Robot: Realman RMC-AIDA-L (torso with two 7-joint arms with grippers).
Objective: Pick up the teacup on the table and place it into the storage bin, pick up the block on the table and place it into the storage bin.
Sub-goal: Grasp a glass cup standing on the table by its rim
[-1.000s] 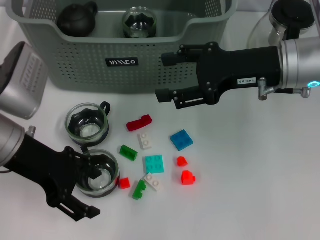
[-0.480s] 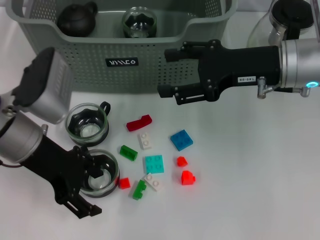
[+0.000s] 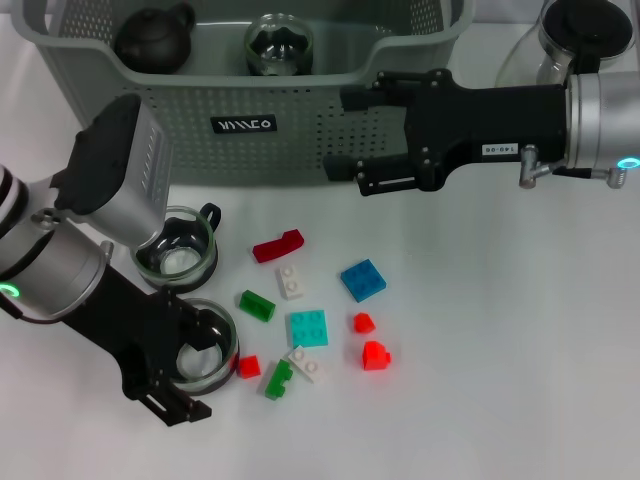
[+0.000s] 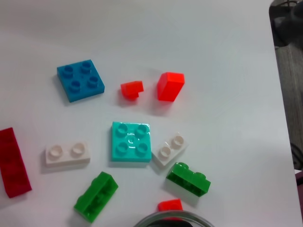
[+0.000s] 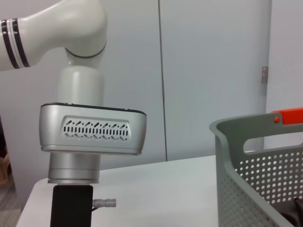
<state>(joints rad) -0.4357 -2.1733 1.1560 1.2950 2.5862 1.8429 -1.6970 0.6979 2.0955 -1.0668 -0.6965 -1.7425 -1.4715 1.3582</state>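
Two glass teacups stand on the table at the left: one nearer the storage bin, the other nearer me. My left gripper is open, with one finger inside the nearer teacup and the other outside it. That cup's rim shows in the left wrist view. Several blocks lie beside the cups, among them a dark red one, a blue one and a teal one. My right gripper hangs open with nothing in it, in front of the bin's wall.
The bin holds a black teapot and a glass cup. A glass teapot stands at the back right. The left arm's grey housing hangs over the farther cup. The right wrist view shows the bin's corner.
My left arm has swung right and its gripper has slid further along the nearer teacup. My right gripper has moved slightly to the right, closer to the bin.
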